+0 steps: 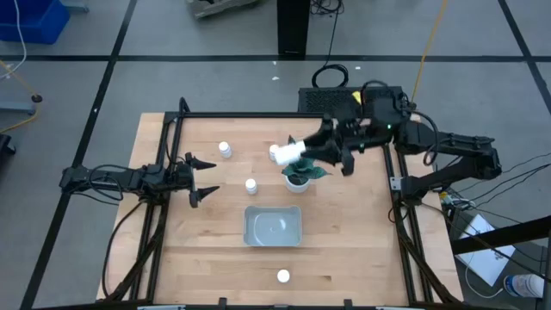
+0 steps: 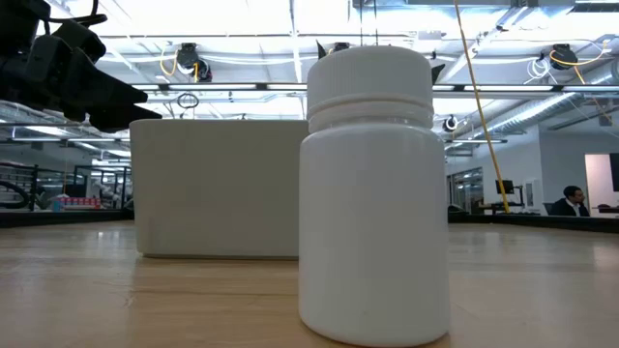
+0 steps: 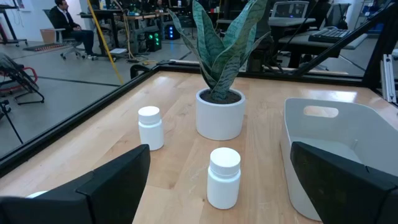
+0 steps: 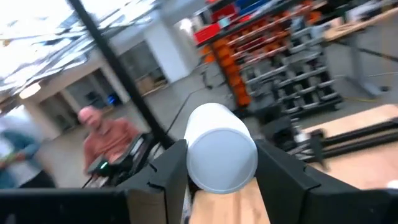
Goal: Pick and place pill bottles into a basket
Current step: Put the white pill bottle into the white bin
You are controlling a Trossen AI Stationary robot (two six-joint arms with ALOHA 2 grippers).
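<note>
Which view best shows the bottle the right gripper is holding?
The right wrist view: the held bottle fills the gap between the right gripper's fingers. The high view shows it small, above the plant. The low and left wrist views miss it.

Overhead looks down, low view level, 2 wrist close-ups

An open-plan robotics lab: storage racks [image 4: 280, 68], ceiling strip lights [image 2: 242, 19] and seated people [image 3: 65, 22] (at workstations).
</note>
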